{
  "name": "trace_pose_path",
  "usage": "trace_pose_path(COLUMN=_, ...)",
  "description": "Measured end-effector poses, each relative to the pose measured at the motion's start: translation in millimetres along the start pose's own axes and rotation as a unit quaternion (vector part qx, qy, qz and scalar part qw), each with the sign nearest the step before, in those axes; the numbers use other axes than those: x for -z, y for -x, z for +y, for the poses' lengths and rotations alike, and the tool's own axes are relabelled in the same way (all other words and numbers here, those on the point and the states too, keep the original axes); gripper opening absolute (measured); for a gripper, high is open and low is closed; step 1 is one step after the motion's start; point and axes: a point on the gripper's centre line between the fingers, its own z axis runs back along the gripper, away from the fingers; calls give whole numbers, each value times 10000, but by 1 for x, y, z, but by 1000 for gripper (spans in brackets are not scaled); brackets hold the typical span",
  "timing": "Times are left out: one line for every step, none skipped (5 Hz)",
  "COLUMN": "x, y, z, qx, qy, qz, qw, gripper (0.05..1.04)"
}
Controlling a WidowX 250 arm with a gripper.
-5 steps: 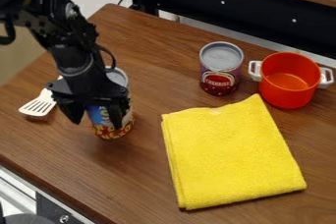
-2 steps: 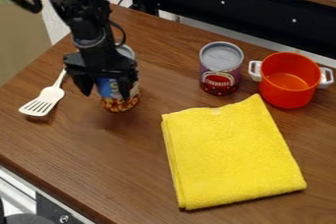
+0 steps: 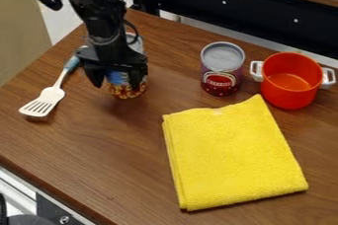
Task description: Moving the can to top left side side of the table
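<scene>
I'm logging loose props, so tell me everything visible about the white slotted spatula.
The white slotted spatula looks like plastic, its thin handle ending in a blue-grey grip. It lies on the brown wood-grain table, slotted head toward the lower left, handle slanting up to the right. The grip's upper end comes close to the black two-finger gripper; whether they touch is unclear.

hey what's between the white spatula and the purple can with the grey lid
The blue-labelled can, gripped by the tool, is between the spatula and the purple can in the camera view.
</scene>
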Motion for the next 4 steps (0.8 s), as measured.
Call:
trace_pose_path(x=3, y=-22, z=-1, qx=-213, qy=-9, qz=-95, qw=9997, gripper=998)
trace_pose_path(x=7, y=-39, z=-2, qx=-396, qy=-11, qz=-87, qw=9992, gripper=998)
trace_pose_path(x=9, y=-54, z=-2, qx=-625, qy=-57, qz=-49, qw=9980, gripper=998)
trace_pose_path(x=13, y=-72, z=-3, qx=-824, qy=-87, qz=-159, qw=9964, gripper=998)
